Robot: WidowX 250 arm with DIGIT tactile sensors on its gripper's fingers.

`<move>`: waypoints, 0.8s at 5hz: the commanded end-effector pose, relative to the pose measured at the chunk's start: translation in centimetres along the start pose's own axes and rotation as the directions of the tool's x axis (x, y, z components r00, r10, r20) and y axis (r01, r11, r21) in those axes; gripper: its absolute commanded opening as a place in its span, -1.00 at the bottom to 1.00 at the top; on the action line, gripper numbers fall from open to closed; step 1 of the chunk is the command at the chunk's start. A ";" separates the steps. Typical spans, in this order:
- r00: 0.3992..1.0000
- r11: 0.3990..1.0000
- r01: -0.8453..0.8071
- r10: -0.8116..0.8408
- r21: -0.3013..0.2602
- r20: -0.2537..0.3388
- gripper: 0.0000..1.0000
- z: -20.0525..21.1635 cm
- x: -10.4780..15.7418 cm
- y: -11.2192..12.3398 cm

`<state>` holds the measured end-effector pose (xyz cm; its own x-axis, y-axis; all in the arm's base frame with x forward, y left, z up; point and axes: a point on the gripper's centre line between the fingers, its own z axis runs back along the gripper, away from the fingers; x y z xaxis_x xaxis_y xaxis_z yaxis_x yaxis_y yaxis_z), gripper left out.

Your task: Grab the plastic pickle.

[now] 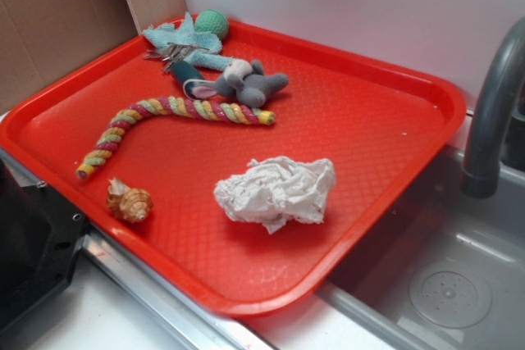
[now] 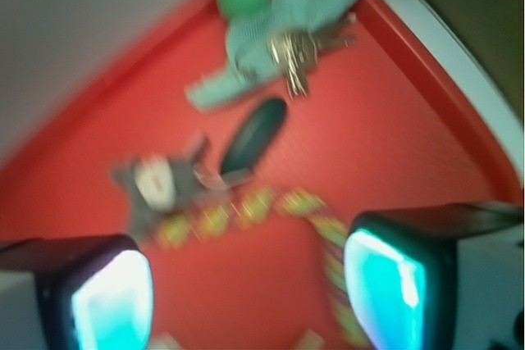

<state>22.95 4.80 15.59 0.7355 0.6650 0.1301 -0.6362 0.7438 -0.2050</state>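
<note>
A: Where's the plastic pickle (image 2: 253,134)?

B: On the red tray (image 1: 377,120), toward its far corner. In the wrist view it's a dark oblong lying between the grey plush mouse (image 2: 160,186) and the pale blue cloth (image 2: 283,30), close to the bunch of keys (image 2: 299,55). From the exterior view only a dark sliver (image 1: 179,74) of it shows beside the mouse.

A: And the fingers (image 2: 246,288)?

B: Spread wide, with nothing between them. The two pads sit at the bottom edge of the wrist view, well apart from each other and clear of the pickle, which lies further up the frame. That view is blurred, so fine detail is lost.

A: What else is on the tray?

B: A green ball (image 1: 212,22) by the cloth, a striped twisted rope (image 1: 164,116) curving in front of the mouse, a small brown shell-like piece (image 1: 130,201) near the front edge, and a crumpled white tissue (image 1: 277,190). A grey faucet (image 1: 492,112) and sink (image 1: 459,284) stand to the tray's right
</note>
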 end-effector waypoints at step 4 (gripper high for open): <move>0.942 0.924 -0.328 0.336 0.195 -0.003 1.00 -14.6 1.6 2.2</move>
<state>27.23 5.93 1.35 0.4795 0.8759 0.0536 -0.8750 0.4819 -0.0469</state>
